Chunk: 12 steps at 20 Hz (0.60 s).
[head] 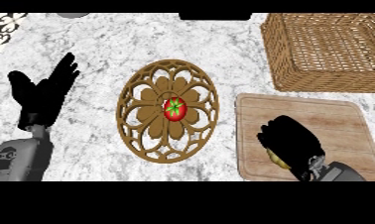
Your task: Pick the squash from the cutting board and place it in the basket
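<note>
A wooden cutting board point(322, 111) lies at the lower right of the counter. Over its lower part my right hand point(293, 141) is curled round the yellowish squash point(277, 158), of which only a small edge shows under the fingers. The wicker basket point(293, 64) stands behind the board at the upper right. At the left edge my left hand point(44, 94) rests open, fingers up, away from both.
A brown openwork trivet point(147, 119) lies in the middle of the marble counter with a red tomato point(174, 108) on its centre. A dark object point(215, 16) sits at the back edge, and a grey one point(72, 15) at the far left.
</note>
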### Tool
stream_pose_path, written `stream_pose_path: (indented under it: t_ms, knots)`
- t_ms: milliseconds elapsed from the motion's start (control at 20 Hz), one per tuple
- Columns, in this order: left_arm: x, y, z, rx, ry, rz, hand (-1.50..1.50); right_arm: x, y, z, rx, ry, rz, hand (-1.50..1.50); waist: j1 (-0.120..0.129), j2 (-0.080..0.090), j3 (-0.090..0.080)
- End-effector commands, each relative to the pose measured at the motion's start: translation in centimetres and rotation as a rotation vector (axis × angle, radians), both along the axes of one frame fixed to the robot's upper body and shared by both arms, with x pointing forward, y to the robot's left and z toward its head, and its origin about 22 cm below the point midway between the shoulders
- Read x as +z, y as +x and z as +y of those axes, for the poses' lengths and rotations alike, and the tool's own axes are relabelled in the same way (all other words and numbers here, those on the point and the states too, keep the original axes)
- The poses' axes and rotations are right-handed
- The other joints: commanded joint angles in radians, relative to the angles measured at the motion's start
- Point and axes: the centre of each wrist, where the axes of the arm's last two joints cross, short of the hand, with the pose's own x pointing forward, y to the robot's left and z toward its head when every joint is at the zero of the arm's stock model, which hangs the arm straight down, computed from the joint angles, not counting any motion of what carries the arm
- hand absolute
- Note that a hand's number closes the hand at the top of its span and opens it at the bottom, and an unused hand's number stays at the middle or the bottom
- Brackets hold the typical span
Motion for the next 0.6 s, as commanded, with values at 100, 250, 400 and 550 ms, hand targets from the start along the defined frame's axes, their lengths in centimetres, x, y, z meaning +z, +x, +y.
stream_pose_path:
  t_ms: [100, 250, 400, 550]
  knots:
    - [-1.3, -0.3, -1.2, -0.001, 0.003, -0.008, 0.0, -1.0, 0.1, -0.3, 0.039, -0.047, 0.027, 1.5, -0.003, 0.003, 0.002]
    - [-1.6, -1.9, -0.6, 0.024, -0.011, 0.011, 0.0, -1.5, -3.9, -0.2, -0.107, 0.326, -0.005, 1.5, -0.035, -0.005, 0.004]
    - [-0.5, -1.5, 1.2, 0.047, -0.008, 0.026, 0.0, -2.6, -5.8, 1.0, -0.222, 0.639, 0.022, 1.5, -0.06, -0.008, 0.007]
    - [0.3, -1.1, 1.6, 0.043, -0.009, 0.004, 0.0, -3.1, -9.7, 2.2, -0.243, 0.701, 0.025, 1.5, -0.039, -0.004, 0.003]
